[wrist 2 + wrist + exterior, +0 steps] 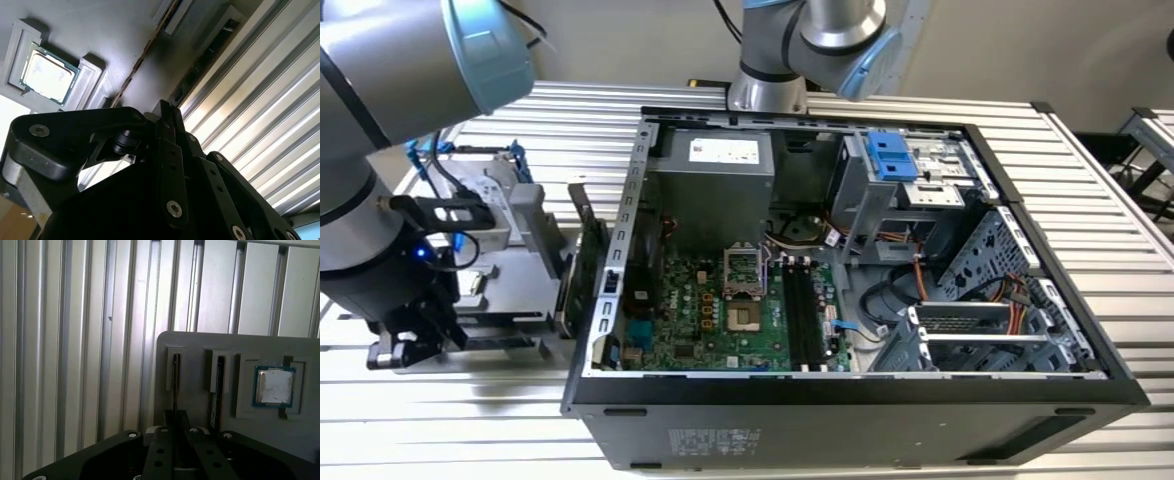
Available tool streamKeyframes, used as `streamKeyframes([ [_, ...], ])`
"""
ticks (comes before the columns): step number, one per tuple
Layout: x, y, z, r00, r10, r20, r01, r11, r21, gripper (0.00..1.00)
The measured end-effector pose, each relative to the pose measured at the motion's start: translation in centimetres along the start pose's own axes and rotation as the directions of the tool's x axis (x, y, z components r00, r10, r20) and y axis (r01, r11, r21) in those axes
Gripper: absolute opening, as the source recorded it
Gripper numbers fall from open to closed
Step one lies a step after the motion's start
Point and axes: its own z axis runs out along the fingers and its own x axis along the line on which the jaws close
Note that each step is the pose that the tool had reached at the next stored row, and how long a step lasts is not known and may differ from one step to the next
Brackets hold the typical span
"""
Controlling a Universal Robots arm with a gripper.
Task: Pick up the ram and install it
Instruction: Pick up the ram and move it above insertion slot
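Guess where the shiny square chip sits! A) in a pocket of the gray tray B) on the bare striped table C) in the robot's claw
A: in the first wrist view the square chip lies in a pocket of the gray tray.

My arm (774, 40) is silver-grey tubing w/ light-blue joint caps (480, 50) & black cables (723, 20). My pincer (175, 416) is matte black: angular links (170, 165), round silver screw heads (173, 209).
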Motion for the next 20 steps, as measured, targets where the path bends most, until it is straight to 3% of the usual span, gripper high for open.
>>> streamKeyframes([
  [20,-0.04,0.02,-2.12,1.0,0.0,0.0011,0.0,1.0,-0.0001,0.0],
])
